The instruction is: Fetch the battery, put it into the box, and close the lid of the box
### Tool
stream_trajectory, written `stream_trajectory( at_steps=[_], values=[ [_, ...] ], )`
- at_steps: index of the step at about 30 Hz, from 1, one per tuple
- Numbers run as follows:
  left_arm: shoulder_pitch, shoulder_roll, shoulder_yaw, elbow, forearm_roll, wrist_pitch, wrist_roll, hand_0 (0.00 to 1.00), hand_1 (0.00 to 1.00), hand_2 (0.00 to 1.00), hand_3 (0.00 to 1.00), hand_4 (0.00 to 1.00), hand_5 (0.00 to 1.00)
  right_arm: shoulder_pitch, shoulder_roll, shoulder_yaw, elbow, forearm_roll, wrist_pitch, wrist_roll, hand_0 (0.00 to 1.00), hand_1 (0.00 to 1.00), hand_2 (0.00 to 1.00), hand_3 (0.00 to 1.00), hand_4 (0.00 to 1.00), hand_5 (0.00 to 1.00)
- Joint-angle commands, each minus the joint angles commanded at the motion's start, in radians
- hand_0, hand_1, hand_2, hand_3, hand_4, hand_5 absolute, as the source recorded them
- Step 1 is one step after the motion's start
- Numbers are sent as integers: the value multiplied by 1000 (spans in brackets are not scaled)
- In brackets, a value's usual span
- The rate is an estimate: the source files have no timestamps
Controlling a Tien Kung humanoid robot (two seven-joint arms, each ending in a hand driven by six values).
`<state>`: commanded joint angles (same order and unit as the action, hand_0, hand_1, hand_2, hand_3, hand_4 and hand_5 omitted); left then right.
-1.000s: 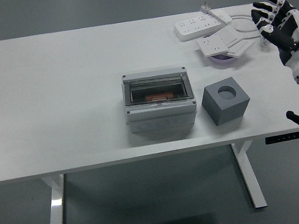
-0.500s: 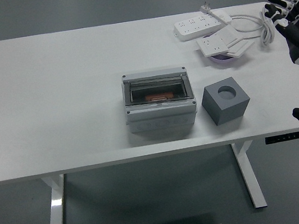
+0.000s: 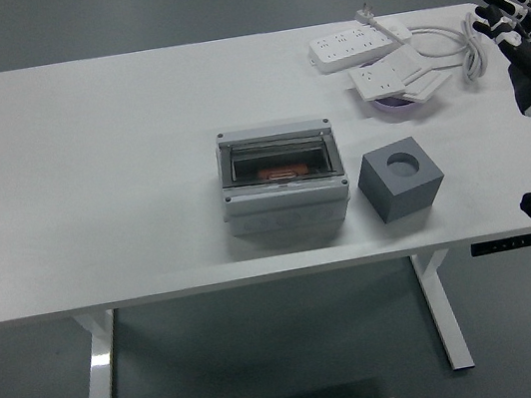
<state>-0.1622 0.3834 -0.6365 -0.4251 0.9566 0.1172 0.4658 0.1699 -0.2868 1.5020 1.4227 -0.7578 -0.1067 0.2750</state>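
A grey box (image 3: pixel 282 183) with a dark see-through lid sits near the table's middle, and the lid lies shut over it. An orange-red battery (image 3: pixel 279 171) shows through the lid, inside the box. My right hand (image 3: pixel 519 27) hangs at the table's right edge, well away from the box, fingers spread and holding nothing. My left arm is out of view.
A grey cube with a round hole (image 3: pixel 400 181) stands right of the box. Two white power strips (image 3: pixel 359 43) with a coiled cable, and a purple-rimmed dish (image 3: pixel 398 103) under white plates, lie at the back right of the white table (image 3: pixel 92 186).
My right hand has drawn back to the right, from over the table's far right corner to its edge. The box and battery have not moved.
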Motion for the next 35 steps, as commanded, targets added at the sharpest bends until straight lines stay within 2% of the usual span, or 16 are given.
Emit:
stream_trajectory(
  at_steps=[2, 3, 8, 9, 14, 15, 18, 20, 21, 26, 27, 29, 35],
  values=[
    [0, -1, -2, 0, 2, -1, 3, 632, 698, 573, 541, 500, 2, 1, 2, -4, -10, 42, 22, 15, 765, 722, 702, 677, 660, 169],
    [0, -1, -3, -1, 3, -2, 4, 632, 698, 573, 541, 500, 2, 1, 4, -7, -15, 67, 37, 22, 763, 717, 699, 673, 665, 221],
    [4, -3, -8, -2, 9, -4, 11, 632, 698, 573, 541, 500, 2, 6, 15, -50, -51, 222, 137, 56, 763, 717, 699, 673, 665, 221],
    [5, -4, -9, -2, 10, -4, 12, 632, 698, 573, 541, 500, 2, 8, 20, -66, -59, 264, 162, 58, 749, 704, 694, 697, 800, 575],
    [8, -7, -10, -2, 12, -6, 15, 632, 698, 573, 541, 500, 2, 16, 45, -141, -76, 454, 278, 62, 749, 704, 694, 697, 800, 575],
    [8, -7, -10, -2, 12, -6, 14, 632, 698, 573, 541, 500, 2, 16, 48, -154, -75, 493, 300, 65, 775, 714, 720, 743, 975, 998],
    [6, -6, -10, -2, 12, -7, 12, 632, 698, 573, 541, 500, 2, 14, 54, -182, -65, 613, 357, 72, 775, 714, 720, 743, 975, 998],
    [5, -5, -10, -2, 12, -7, 11, 632, 698, 573, 541, 500, 2, 12, 56, -190, -59, 682, 374, 74, 775, 714, 720, 743, 975, 998],
    [5, -4, -11, -2, 13, -7, 11, 632, 698, 573, 541, 500, 2, 11, 57, -191, -55, 719, 380, 73, 824, 735, 746, 786, 991, 998],
    [6, -3, -13, -2, 16, -7, 12, 632, 698, 573, 541, 500, 2, 8, 56, -191, -35, 896, 397, 70, 824, 735, 746, 786, 991, 998],
    [7, -4, -13, -2, 16, -7, 13, 632, 698, 573, 541, 500, 2, 7, 56, -190, -32, 930, 398, 69, 770, 717, 726, 757, 992, 998],
    [8, -6, -13, -2, 16, -7, 14, 632, 698, 573, 541, 500, 2, 6, 54, -186, -24, 989, 400, 68, 770, 717, 726, 757, 992, 998],
    [9, -9, -14, -3, 17, -9, 16, 632, 698, 573, 541, 500, 2, 4, 51, -173, -15, 1094, 400, 55, 770, 717, 726, 757, 992, 998]
  ],
)
